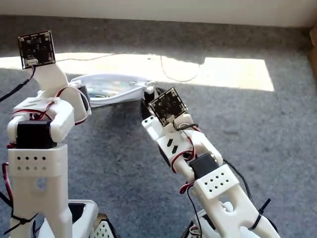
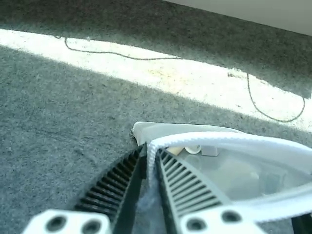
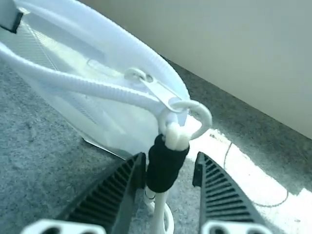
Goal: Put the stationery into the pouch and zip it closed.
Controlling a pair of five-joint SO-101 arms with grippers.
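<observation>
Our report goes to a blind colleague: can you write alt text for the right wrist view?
The right gripper straddles the black-wrapped zipper pull of a white see-through pouch, whose zip is open. Grey carpet lies beneath, a pale wall behind.

— Where do you have the pouch?
— Held up above the carpet, between my two arms, with stationery in it.
— And the grippers?
— My left gripper is at its left end, the rim between its fingers. My right gripper is at the right end, the zip pull between its fingers. A cable lies behind the pouch.
</observation>
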